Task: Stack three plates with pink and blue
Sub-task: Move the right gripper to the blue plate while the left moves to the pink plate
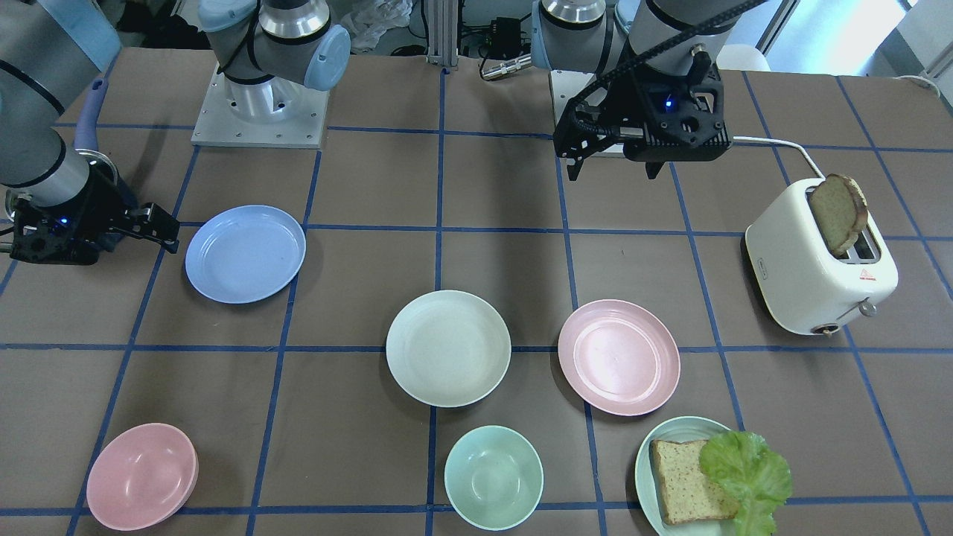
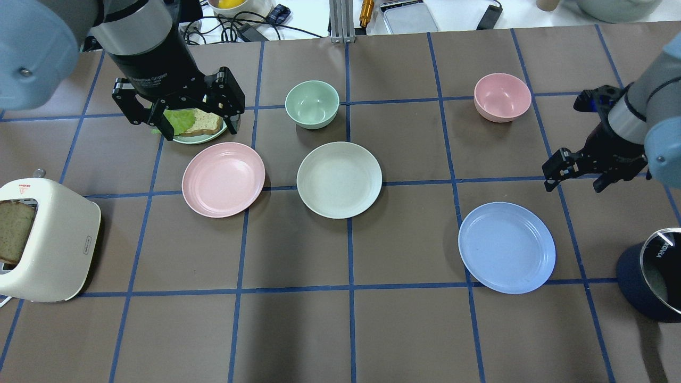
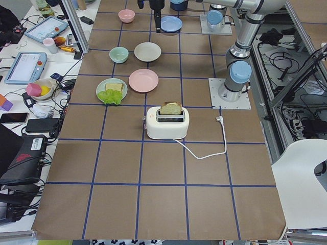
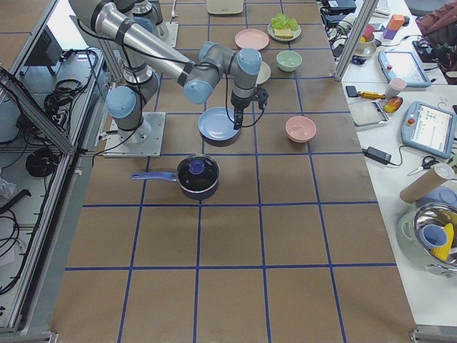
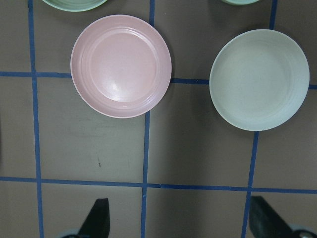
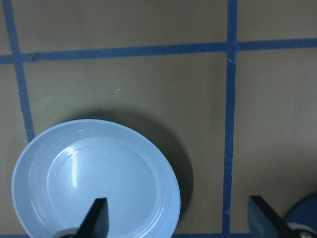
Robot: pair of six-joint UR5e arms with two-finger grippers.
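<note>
Pale-blue matte round plate lay well apart from the neighbouring pale pink round plate and cream-white round plate. The left gripper and right gripper hovered spread and empty. A level pinch on the rim seemed advisable.

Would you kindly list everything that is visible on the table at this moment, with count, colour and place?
cream-white plate: one, cream, table centre.
pink plate: one, pale pink, beside the cream-white plate on the robot's left, apart from it.
blue plate: one, light blue, robot's right, alone.
mint bowl: one, mint, beyond the cream-white plate.
pink bowl: one, pink, far right.
green plate: one, pale green, beyond the pink plate, holding bread and lettuce.
toaster: one, white, robot's far left, bread slice in its slot.
saucepan: one, dark blue, lidded, robot's near right.
left gripper: open, empty, raised above the table.
right gripper: open, empty, by the blue plate.
</note>
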